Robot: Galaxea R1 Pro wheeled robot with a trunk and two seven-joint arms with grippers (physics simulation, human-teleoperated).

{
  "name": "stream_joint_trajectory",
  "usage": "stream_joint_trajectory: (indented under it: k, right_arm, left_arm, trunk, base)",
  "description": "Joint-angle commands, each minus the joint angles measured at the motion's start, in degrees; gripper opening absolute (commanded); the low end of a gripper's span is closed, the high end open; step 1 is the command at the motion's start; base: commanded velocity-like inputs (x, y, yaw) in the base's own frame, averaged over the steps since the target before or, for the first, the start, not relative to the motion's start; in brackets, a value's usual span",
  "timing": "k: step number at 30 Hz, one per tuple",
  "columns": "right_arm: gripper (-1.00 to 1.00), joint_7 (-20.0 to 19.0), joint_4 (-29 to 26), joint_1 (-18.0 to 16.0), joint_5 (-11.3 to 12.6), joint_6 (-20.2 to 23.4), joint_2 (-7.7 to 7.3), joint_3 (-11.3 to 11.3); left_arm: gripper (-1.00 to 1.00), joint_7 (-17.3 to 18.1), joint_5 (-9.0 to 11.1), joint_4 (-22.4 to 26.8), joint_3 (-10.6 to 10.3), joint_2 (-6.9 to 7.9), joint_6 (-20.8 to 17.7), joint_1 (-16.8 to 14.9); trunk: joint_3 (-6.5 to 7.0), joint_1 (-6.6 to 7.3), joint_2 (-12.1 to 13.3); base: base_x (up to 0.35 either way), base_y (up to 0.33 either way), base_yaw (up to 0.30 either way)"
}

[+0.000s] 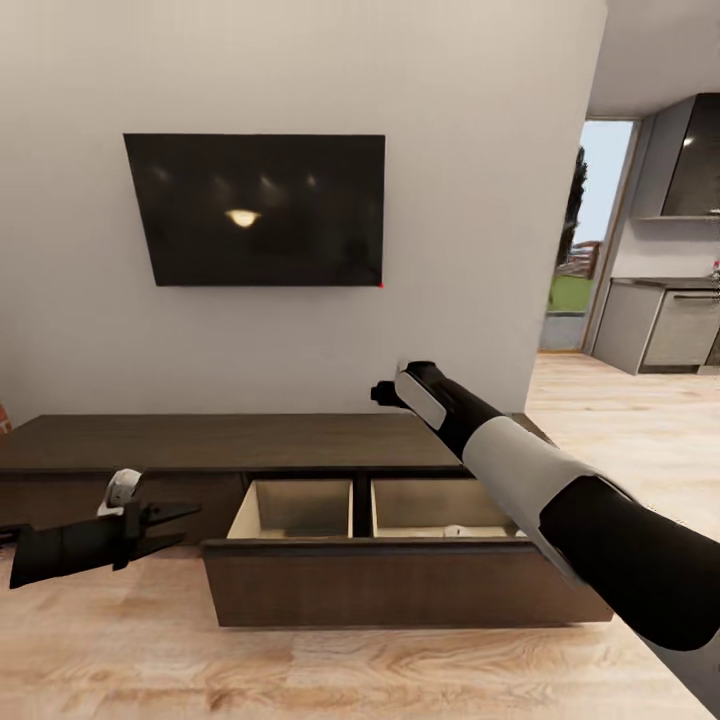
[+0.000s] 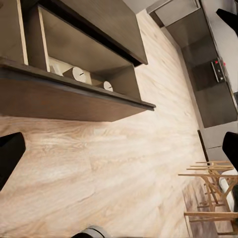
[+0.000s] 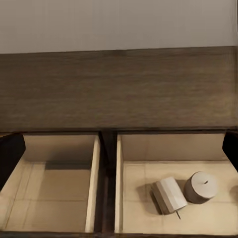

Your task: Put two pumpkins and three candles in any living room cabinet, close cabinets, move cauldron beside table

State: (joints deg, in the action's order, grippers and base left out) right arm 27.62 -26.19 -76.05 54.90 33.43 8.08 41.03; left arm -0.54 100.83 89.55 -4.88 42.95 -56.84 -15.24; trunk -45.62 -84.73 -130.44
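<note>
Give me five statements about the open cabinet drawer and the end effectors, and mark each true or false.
1. The cabinet drawer is pulled open. True.
2. Two candles sit in the drawer's right compartment. True.
3. Both candles stand upright. False: one candle lies on its side.
4. The drawer's left compartment holds a pumpkin. False: it looks empty.
5. The left end effector is shut on a candle. False: its fingers are spread and hold nothing.

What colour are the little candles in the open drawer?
Beige-grey candles, with a tiny dark wick. The right wrist view shows them best.
</note>
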Motion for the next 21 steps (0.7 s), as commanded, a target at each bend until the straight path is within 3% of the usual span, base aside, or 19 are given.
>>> stream_joint_trajectory:
  k: [1,9,15,21]
  right_arm:
    - [1.00,0.5,-0.1,0.5,0.6,-0.7,-0.06,0.4]
    - [1.00,0.4,-0.1,3.5,0.6,-4.5,-0.08,0.5]
    - [1.00,0.1,-0.2,5.2,0.5,-5.8,-0.07,0.5]
    - [1.00,-0.4,-1.3,5.8,0.5,-6.7,-0.08,0.5]
  left_arm:
    - [1.00,-0.5,0.1,0.0,-0.1,0.04,-0.1,-0.1]
    - [1.00,-3.4,0.0,0.0,0.0,0.01,0.0,-0.1]
    - [1.00,-3.8,0.0,0.0,0.0,-0.05,0.0,-0.1]
    - [1.00,-3.9,0.0,0.0,0.0,-0.06,0.0,-0.1]
  trunk:
    - [0.12,0.27,0.4]
    - [1.56,2.03,3.6]
    - [2.64,3.35,6.0]
    - [3.71,4.67,8.4]
  base:
    - [-0.340,0.000,0.000]
    - [-0.279,0.000,0.000]
    - [-0.063,0.000,0.000]
    - [-0.267,0.000,0.000]
